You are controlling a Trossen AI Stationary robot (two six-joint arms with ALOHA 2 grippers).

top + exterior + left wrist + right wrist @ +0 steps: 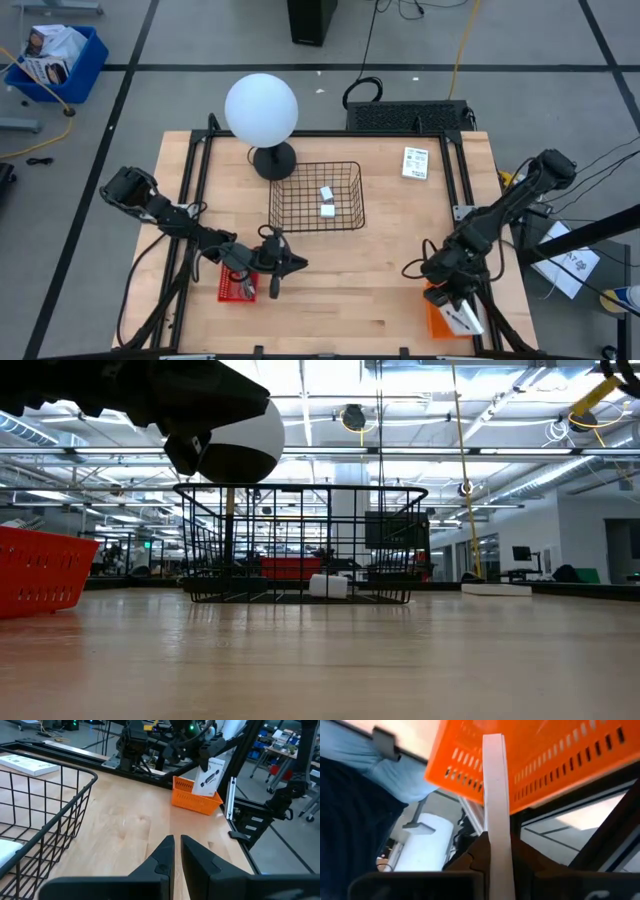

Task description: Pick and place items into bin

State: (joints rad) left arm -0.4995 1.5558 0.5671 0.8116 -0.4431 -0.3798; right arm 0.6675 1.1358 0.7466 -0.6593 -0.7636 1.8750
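My right gripper [450, 300] is at the table's near right, shut on a flat white printed packet [212, 774] above an orange bin [196, 801]. A second white packet [415, 162] lies flat on the table at the far right. Two small white blocks [326, 201] rest on the floor of a black wire basket [315, 170] at mid table. My left gripper [176, 851] hovers shut and holds nothing at the near left, beside a red bin [238, 284]. My right gripper pinches the packet between its two fingers, which lie on its flat faces at one end [496, 827]. The packet juts out past the fingertips and shows edge-on in the right wrist view. It hangs tilted, its lower end [204, 790] at the orange bin's rim.
A big white globe lamp [261, 108] stands on its dark base at the basket's far left corner. A black frame [200, 150] runs along the table's edges. Bare wood lies between the basket and the near edge.
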